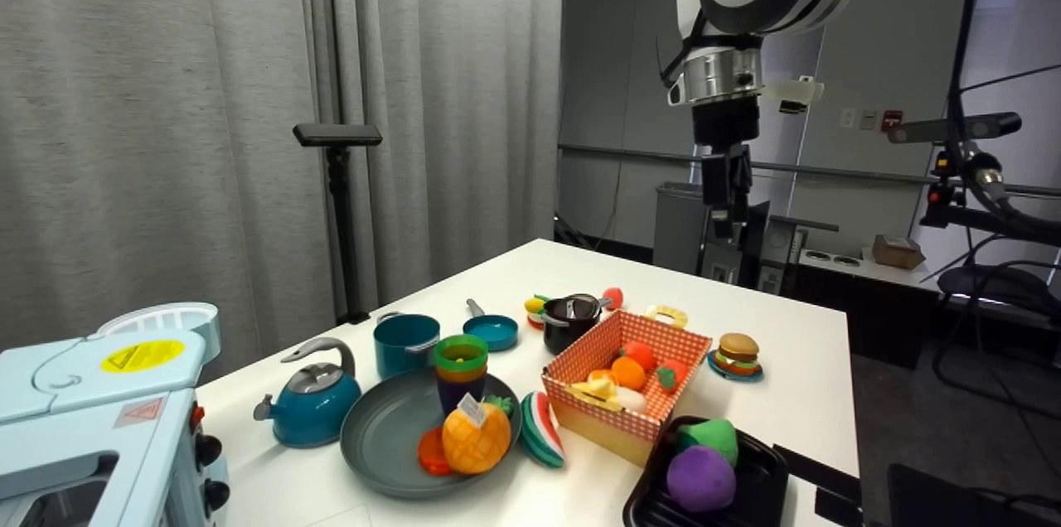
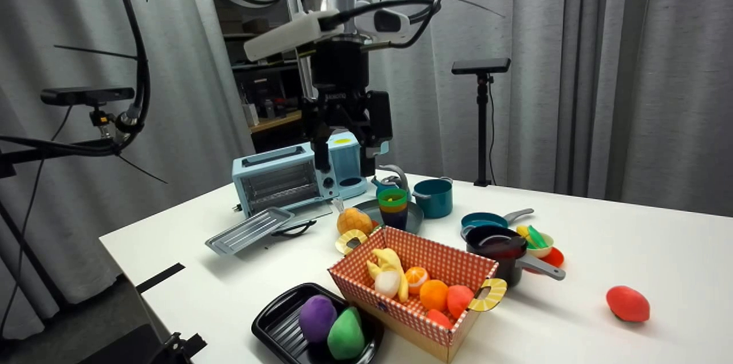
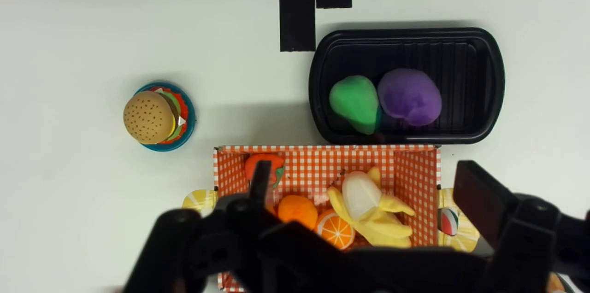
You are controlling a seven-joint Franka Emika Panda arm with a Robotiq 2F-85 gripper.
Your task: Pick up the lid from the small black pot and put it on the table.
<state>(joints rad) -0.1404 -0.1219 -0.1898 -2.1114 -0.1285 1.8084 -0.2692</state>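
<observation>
The small black pot (image 1: 567,336) stands on the white table (image 1: 506,282) behind the checkered box. It also shows in an exterior view (image 2: 508,270), with a grey handle. The dark lid (image 1: 582,308) rests at the top of the pot and looks slightly tilted; it also shows in an exterior view (image 2: 501,246). My gripper (image 2: 347,166) is open and empty, high above the table and apart from the pot. In the wrist view my open gripper (image 3: 366,178) hangs over the box; pot and lid do not show there.
A checkered box (image 2: 412,324) of toy fruit stands beside the pot. A black tray (image 3: 491,85) and a burger (image 3: 148,118) are near it. A teal pan (image 1: 495,331), teal pot (image 1: 406,345), kettle (image 1: 315,407) and grey plate (image 1: 381,436) stand around. A strawberry (image 2: 627,303) lies apart.
</observation>
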